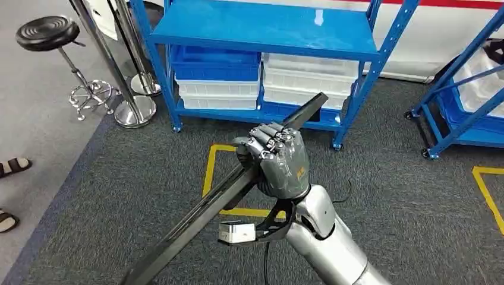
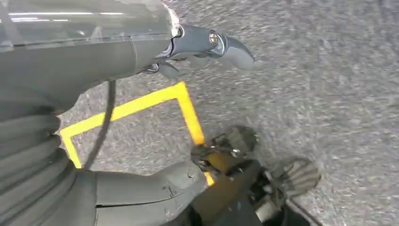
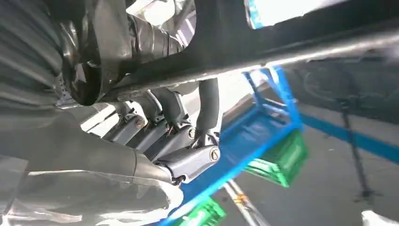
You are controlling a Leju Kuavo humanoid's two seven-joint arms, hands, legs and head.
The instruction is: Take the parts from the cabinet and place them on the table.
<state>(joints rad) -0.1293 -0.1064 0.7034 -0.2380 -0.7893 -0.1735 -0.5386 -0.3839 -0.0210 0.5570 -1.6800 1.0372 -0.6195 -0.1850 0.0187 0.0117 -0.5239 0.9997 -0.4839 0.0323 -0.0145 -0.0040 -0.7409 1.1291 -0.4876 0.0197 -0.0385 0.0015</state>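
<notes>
Right hand (image 1: 279, 160) grips a long black bar (image 1: 202, 214), its lower end cut off bottom left; blue shelf (image 1: 261, 29) behind; left hand (image 2: 207, 44) looks empty, fingers loose.

The long black metal bar (image 1: 208, 208) runs off the head view's lower edge, its middle hidden inside the right hand (image 1: 279, 163). The left hand (image 2: 188, 47) is open and empty. Contents of the white plastic bins (image 1: 309, 80) are hidden.
</notes>
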